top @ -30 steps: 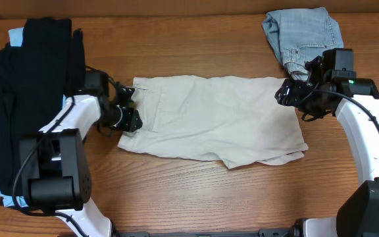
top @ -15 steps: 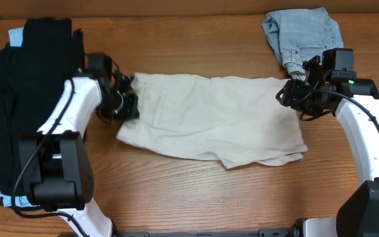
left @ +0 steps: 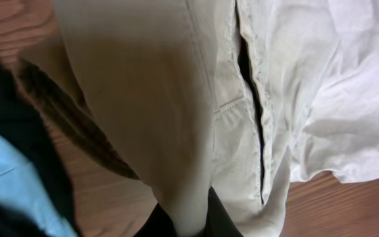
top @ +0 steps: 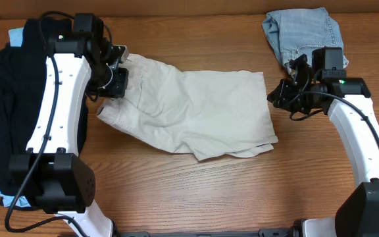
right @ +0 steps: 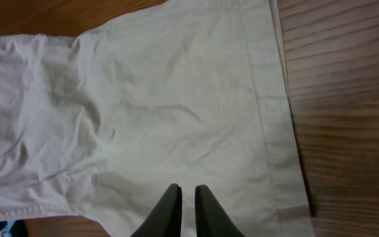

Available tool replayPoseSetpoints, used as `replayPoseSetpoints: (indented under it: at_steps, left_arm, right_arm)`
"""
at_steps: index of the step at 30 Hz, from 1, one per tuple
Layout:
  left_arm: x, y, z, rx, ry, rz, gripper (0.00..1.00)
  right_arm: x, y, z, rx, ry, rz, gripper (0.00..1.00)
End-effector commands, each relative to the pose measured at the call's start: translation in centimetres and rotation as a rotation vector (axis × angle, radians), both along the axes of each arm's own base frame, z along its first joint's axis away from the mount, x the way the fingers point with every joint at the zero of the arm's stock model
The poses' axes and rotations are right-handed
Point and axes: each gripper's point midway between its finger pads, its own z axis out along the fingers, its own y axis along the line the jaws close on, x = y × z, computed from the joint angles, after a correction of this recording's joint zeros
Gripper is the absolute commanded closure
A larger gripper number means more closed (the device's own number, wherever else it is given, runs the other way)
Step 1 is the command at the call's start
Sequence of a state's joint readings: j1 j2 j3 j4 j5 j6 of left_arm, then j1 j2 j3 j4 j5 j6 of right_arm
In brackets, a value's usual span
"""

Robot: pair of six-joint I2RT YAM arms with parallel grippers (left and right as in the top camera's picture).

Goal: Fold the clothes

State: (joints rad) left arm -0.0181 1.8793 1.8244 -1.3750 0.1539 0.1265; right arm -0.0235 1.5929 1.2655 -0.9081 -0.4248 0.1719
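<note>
Overhead: the left claw (top: 117, 79) is holding a corner of the shorts (top: 196, 112), likely to fold it over. The cloth is reaching rightward to the right claw (top: 276, 99).

Left wrist: the jaws are clamping beige cloth.

Right wrist: the jaws, nearly together, are hovering over the cloth; nothing gripped.

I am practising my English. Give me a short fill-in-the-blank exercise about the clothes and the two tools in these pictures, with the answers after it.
1. The left tool holds the beige shorts by the end nearest the ___ pile.
2. The denim shorts lie closer to the right tool than to the ___ one.
3. From under the pile shows a light ___ garment.

Missing words: black; left; blue
</note>
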Motion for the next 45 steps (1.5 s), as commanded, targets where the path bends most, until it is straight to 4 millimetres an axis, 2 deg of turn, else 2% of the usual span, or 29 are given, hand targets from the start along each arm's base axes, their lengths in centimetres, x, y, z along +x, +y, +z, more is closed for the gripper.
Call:
replayPoseSetpoints:
  at_steps: [1,6,12,23,28,32,37,41,45]
  left_arm:
    - [0.7,1.0,2.8,0.062,-0.084,-0.008,0.96]
    - [1.1,1.5,4.0,0.092,-0.114,-0.013,0.96]
    - [1.4,1.9,5.7,0.113,-0.150,-0.006,0.96]
    - [1.1,1.7,5.6,0.110,-0.140,-0.010,0.96]
    - [1.2,1.4,5.6,0.110,-0.142,-0.017,0.96]
    - [1.3,0.5,5.7,0.108,-0.153,-0.038,0.96]
    - [1.9,-1.5,5.9,0.101,-0.186,-0.080,0.96]
    - [2.0,-3.5,6.0,0.093,-0.203,-0.103,0.96]
    - [1.9,-5.3,6.1,0.074,-0.210,-0.111,0.96]
  right_arm:
    - [0.3,0.9,0.0,0.024,-0.001,-0.002,0.93]
    - [0.3,1.3,-0.4,0.027,-0.001,0.005,0.94]
    - [-0.2,1.8,-2.3,0.053,0.031,0.015,0.96]
    - [0.2,2.3,-4.1,0.088,-0.006,0.032,0.96]
    - [0.3,3.2,-5.3,0.106,-0.050,0.058,0.96]
    - [-0.2,4.3,-6.8,0.106,-0.046,0.087,0.96]
    - [-0.9,5.1,-9.6,0.105,0.012,0.108,0.96]
    - [-1.6,5.0,-12.8,0.096,0.103,0.102,0.96]
    - [-2.2,5.0,-14.7,0.094,0.162,0.099,0.96]
